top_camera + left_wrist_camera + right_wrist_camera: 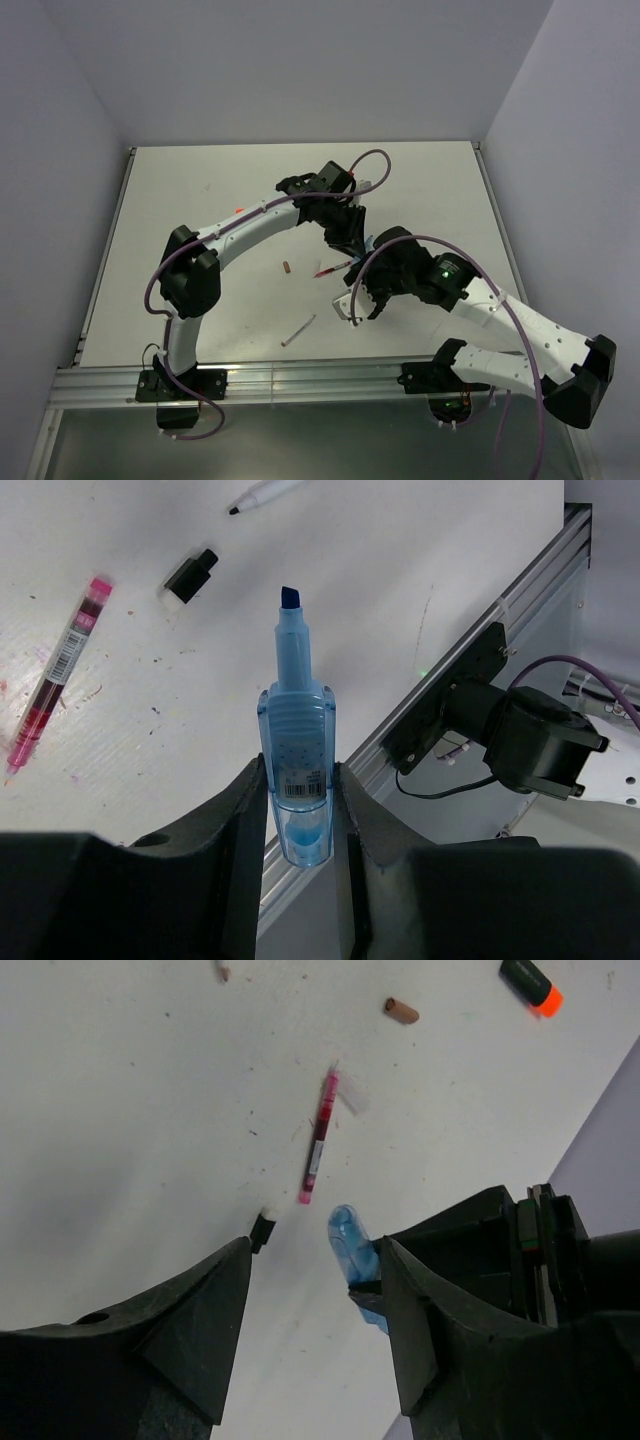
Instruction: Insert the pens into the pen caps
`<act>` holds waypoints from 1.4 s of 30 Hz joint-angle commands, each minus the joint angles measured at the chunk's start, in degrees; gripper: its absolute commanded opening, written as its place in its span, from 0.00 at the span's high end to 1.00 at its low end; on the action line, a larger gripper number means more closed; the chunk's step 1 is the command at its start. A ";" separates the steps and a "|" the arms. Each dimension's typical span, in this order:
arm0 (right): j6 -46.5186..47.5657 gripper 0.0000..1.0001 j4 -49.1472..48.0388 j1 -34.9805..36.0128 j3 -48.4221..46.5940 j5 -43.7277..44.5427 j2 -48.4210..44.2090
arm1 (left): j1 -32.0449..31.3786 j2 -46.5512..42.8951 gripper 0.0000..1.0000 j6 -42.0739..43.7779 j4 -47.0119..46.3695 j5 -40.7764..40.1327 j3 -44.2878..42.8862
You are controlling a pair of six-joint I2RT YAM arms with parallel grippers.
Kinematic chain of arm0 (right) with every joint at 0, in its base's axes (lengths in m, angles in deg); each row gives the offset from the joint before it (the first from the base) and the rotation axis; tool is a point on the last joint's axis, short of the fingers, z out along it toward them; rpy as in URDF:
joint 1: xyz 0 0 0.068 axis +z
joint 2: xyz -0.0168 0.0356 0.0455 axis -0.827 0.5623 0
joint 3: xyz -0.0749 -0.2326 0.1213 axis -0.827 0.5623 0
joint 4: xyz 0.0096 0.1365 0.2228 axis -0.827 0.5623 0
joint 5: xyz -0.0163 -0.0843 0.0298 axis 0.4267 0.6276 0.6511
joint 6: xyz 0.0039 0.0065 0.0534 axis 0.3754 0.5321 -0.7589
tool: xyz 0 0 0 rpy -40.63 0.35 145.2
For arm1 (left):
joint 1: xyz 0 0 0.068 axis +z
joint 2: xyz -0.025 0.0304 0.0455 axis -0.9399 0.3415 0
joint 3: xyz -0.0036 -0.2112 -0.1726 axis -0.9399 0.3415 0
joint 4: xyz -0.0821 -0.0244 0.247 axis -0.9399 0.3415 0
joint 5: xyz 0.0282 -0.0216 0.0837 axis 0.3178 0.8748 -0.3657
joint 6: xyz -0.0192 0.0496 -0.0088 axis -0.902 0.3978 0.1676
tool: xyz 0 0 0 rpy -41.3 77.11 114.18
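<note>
Left gripper: clamped on the light-blue plastic marker, held over the table's middle with its chisel tip bare.
Right gripper: jaws partly apart; it is empty, near the marker's rear end.
Your move: close the right gripper on the marker, then let the left gripper release it.
Risk: the marker could tilt or slip.

Light-blue marker: translucent blue body, darker blue tip, white barcode label with black bars. Red pen: dark red barrel, pink end, striped barcode label. White pen, black tip. Black cap, pale end. Black marker, orange end. Tan-brown cap. Table white, faint specks. Cable purple.
</note>
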 commanded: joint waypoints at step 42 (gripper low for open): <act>0.22 1.00 -19.38 -3.39 0.62 6.69 10.04 | 2.02 -4.69 0.48 1.07 -2.28 1.02 0.32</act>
